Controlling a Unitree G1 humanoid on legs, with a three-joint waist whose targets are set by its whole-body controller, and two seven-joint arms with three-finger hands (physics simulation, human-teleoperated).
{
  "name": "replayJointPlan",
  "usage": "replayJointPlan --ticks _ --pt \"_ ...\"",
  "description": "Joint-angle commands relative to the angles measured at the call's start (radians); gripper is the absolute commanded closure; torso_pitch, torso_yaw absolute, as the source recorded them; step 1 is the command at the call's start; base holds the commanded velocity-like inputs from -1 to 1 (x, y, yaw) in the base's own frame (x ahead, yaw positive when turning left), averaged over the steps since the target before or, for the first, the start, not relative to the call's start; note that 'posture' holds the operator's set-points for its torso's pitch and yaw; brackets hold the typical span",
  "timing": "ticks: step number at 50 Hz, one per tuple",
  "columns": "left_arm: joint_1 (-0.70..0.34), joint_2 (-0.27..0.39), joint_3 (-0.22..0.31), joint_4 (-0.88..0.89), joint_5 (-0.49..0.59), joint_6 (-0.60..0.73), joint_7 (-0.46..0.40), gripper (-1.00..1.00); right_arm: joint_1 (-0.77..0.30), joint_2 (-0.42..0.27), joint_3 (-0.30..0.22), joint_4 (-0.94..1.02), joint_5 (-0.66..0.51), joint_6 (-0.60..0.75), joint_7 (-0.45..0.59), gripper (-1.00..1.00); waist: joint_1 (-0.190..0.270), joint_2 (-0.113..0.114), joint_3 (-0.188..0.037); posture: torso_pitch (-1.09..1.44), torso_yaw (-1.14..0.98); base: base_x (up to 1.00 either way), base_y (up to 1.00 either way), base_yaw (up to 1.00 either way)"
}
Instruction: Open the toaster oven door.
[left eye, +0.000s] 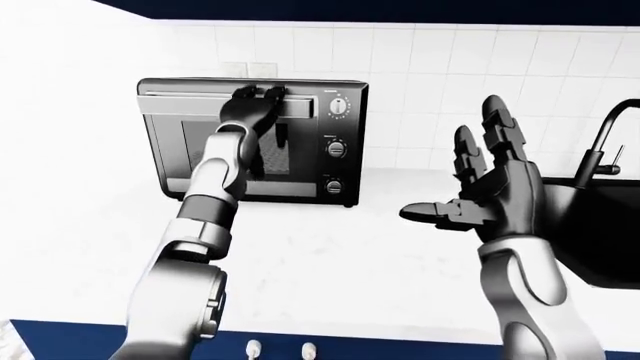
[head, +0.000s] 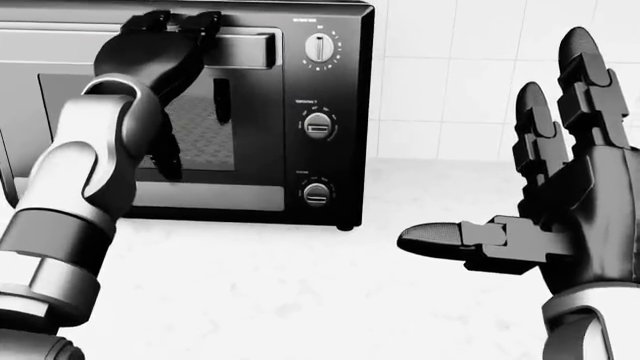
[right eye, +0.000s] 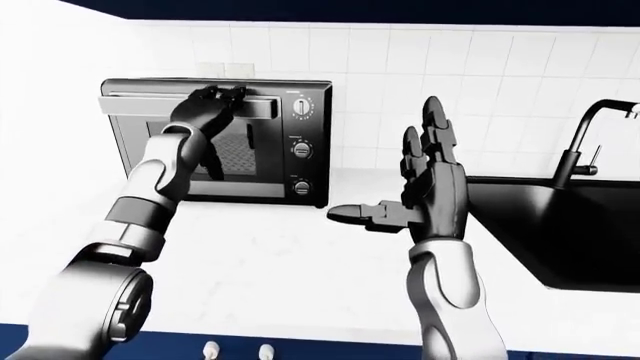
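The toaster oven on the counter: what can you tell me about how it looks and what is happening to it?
The toaster oven is a black box with a glossy look, standing upright on the white counter against the tiled wall. Its glass door looks shut or nearly so, with a grey bar handle along the top. Three round knobs sit in a column at its right. The left robot hand reaches up with its fingers hooked over the handle. Nothing else touches it.

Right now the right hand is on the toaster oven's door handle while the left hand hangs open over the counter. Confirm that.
The hands are swapped. The left hand is at the door handle of the toaster oven, fingers hooked over it, and the right hand hangs open over the counter, touching nothing. The left-eye view shows both.
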Motion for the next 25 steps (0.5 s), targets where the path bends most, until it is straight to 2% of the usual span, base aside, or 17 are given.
replayJointPlan --ticks 1,9,20,25 --pt "-0.030 0.005 0.005 -0.020 -0.002 -0.001 -0.001 -0.68 -0.021 -0.005 -0.004 -0.004 -0.004 -0.042 0.007 -1.00 0.000 0.000 0.002 -0.61 0.00 0.00 0.00 0.00" --pt "-0.018 0.003 0.006 -0.052 0.003 0.002 -0.020 -0.62 -0.020 -0.005 -0.004 -0.004 -0.004 -0.043 0.006 -1.00 0.002 0.001 0.000 -0.61 0.00 0.00 0.00 0.00" --pt "0.020 0.003 0.007 -0.090 0.016 -0.002 -0.033 -0.41 -0.020 -0.004 -0.003 -0.027 0.000 -0.021 -0.001 -1.00 0.001 0.004 -0.004 -0.61 0.00 0.00 0.00 0.00" --pt "0.045 0.006 0.012 -0.135 0.020 0.001 -0.052 -0.41 -0.020 -0.005 -0.007 -0.032 0.003 -0.017 -0.003 -1.00 0.001 0.005 -0.006 -0.61 0.00 0.00 0.00 0.00"
